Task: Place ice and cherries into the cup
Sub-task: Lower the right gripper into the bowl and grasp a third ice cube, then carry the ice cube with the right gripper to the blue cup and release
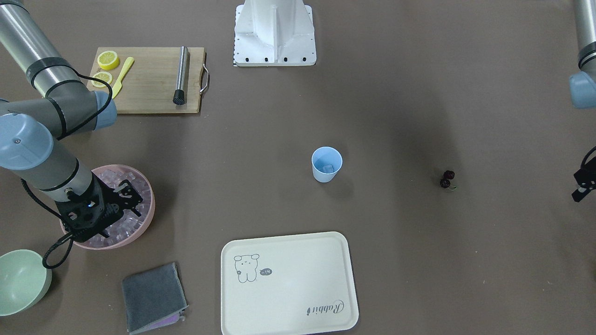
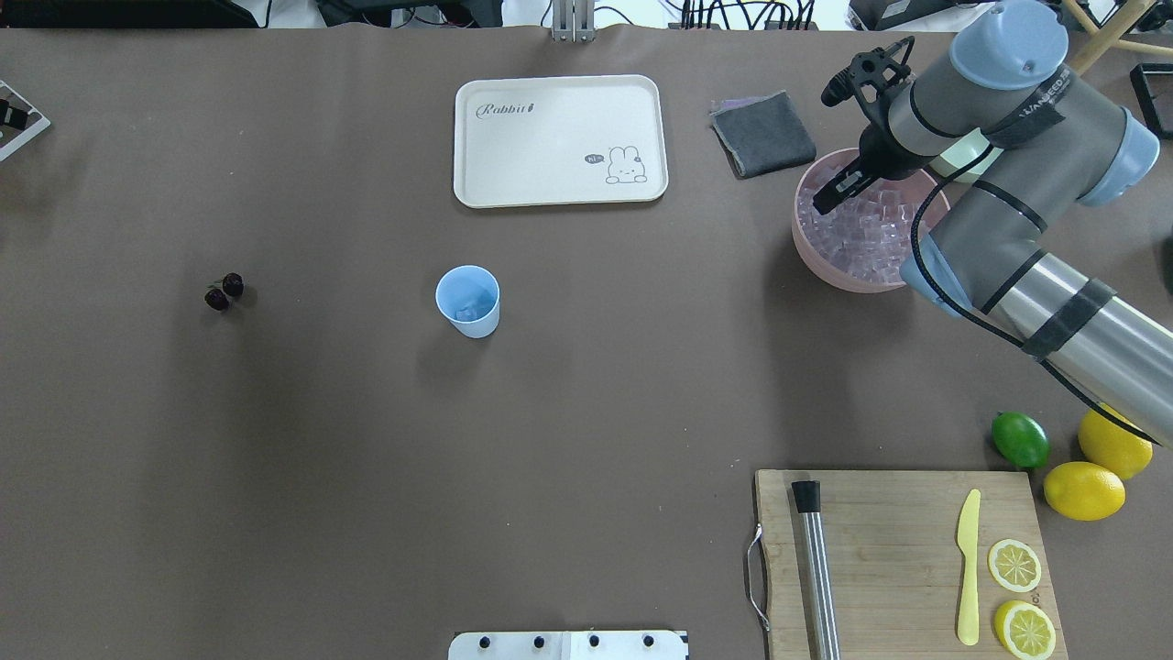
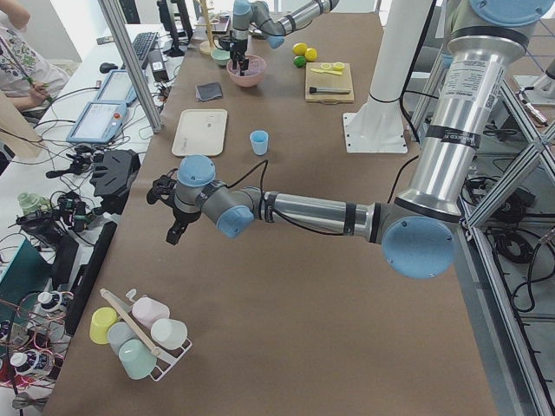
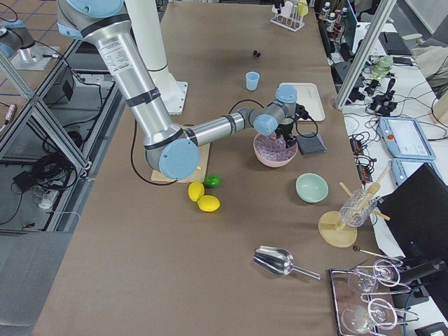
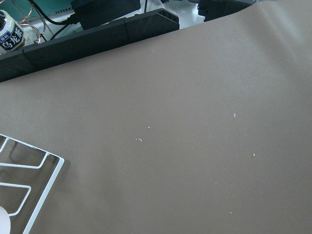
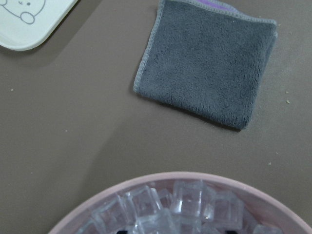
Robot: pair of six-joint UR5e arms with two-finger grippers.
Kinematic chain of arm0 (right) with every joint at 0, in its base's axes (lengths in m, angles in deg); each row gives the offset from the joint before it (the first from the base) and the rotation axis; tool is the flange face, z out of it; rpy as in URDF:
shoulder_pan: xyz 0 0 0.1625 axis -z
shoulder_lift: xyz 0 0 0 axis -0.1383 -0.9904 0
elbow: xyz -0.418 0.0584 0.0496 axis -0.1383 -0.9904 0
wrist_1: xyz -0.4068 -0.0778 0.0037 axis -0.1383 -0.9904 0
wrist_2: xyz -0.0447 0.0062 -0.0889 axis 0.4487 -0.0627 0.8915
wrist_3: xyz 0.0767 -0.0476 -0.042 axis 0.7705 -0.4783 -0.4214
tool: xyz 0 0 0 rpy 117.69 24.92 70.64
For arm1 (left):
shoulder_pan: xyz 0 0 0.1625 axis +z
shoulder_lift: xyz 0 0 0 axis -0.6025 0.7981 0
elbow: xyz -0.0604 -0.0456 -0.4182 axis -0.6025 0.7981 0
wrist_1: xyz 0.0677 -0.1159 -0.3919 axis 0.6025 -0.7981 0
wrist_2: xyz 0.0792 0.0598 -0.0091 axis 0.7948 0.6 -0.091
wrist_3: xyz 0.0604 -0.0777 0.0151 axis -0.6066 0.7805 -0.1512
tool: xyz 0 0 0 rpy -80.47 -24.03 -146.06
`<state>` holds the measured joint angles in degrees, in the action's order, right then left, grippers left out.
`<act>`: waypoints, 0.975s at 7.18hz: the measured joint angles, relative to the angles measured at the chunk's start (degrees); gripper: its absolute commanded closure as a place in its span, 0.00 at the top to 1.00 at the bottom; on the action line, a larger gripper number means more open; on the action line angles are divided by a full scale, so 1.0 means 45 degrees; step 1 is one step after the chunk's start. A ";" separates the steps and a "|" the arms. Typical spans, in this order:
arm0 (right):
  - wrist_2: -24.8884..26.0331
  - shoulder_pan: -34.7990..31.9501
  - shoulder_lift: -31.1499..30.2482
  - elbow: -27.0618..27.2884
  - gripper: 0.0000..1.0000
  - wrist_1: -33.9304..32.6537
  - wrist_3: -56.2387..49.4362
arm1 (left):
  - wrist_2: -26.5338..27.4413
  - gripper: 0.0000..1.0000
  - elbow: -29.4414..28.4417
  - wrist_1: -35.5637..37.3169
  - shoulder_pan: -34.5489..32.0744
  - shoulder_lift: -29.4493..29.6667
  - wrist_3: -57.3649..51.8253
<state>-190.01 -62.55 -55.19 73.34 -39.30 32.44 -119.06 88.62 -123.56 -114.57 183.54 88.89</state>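
Tabletop [image 5: 170,146] and one corner of a white wire rack [image 5: 29,185] fill most of the left wrist view. The left side view shows the left end effector [image 3: 173,234] hanging over bare tabletop. The front-facing view catches only its edge and the overhead view misses it, but it is open.

Next come the cherries [image 2: 224,291], lying alone on the tabletop, well apart from the cup [image 2: 476,323]. Their green stem shows only in the front-facing view. The cup stands upright near the middle with one cube [image 1: 328,168] inside, seen from overhead and from the front. Beyond it lies the tray [image 2: 550,137], then the grey cloth [image 2: 762,133]. The right wrist view shows a purple edge on the cloth.

The pink bowl [image 2: 825,266] is heaped with ice [image 2: 871,234]. The right end effector [image 2: 829,197] hovers over the heap, its tips visible above the cubes. It is spread, not gripping one.

A green bowl [image 1: 21,281] sits just beside the pink one. It is plain from the front but mostly hidden by the arm overhead. The lime [image 2: 1020,439] and two lemons [image 2: 1083,489] lie beside the board [image 2: 898,550] overhead, and the front view crops them out.
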 measured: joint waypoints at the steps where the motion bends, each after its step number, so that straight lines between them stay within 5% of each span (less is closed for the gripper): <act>1: 0.0000 -0.0008 -0.0003 0.0034 0.16 0.0008 0.0035 | 0.0000 0.98 -0.0011 -0.0013 0.0000 -0.0006 0.0014; 3: -0.0005 -0.0091 0.0024 0.0014 0.02 -0.0024 0.0066 | 0.0000 0.98 0.0067 -0.0028 0.0000 -0.0058 0.0063; 7: -0.1521 -0.1097 0.0087 0.0322 0.00 -0.0156 0.0063 | 0.0000 0.98 0.0012 -0.0021 0.0061 0.0038 0.0080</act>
<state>-196.85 -67.49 -54.80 74.79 -40.00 32.73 -119.06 88.67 -123.65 -114.30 183.71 89.25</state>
